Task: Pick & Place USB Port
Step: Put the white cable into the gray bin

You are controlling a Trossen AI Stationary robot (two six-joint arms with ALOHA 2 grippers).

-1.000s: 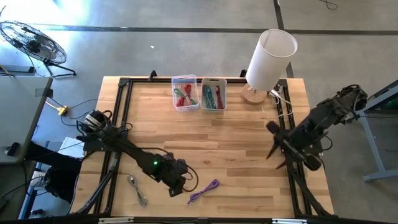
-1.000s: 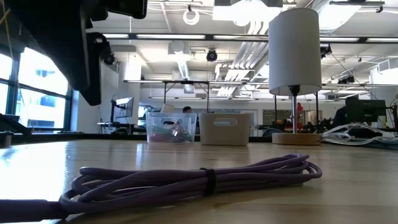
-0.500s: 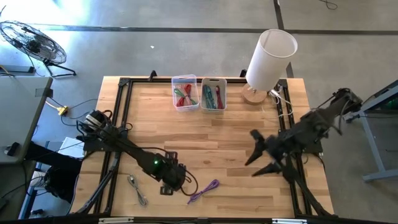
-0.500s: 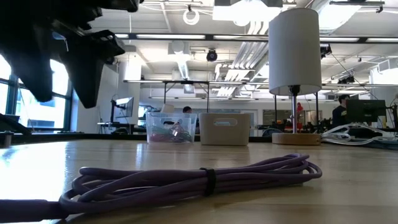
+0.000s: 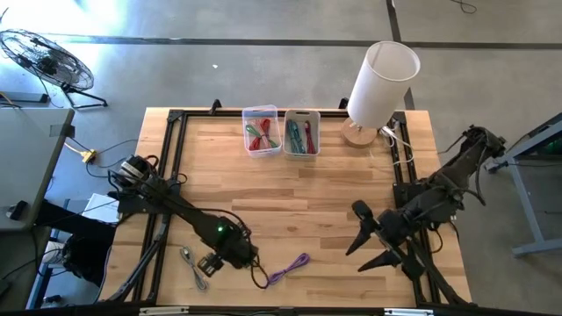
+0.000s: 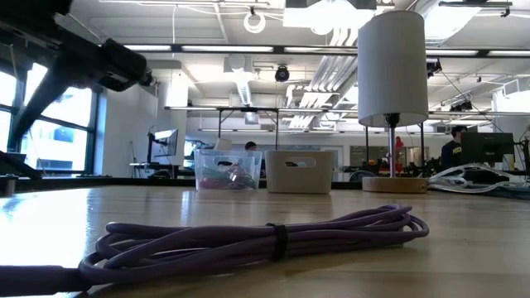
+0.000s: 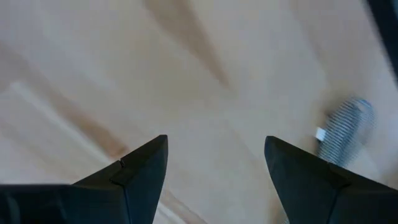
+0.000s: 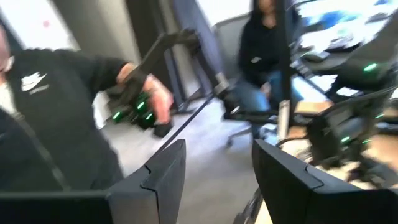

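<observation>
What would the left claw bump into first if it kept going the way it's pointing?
Most likely the silver cable. The left gripper, fingers open, points toward it low over the table, and the cable sits just ahead, slightly off to one side, so depth is uncertain.

My left gripper (image 5: 207,262) sits low over the near left part of the pale wooden slatted table (image 5: 334,189), fingers spread, just beside the coiled silver-grey cable (image 5: 193,267), which lies on the boards to its left. The bundled purple cable (image 5: 288,269) lies on the table just to the right of that gripper, close to the near edge. My right gripper (image 5: 364,246), jaws apart, hangs over the near right part of the table, well apart from both cables. At the far edge two small clear plastic bins (image 5: 281,132) stand side by side, cables inside each. To their right, on the far right corner, stands the white cylinder-shaded lamp on a round wooden base (image 5: 378,88).
</observation>
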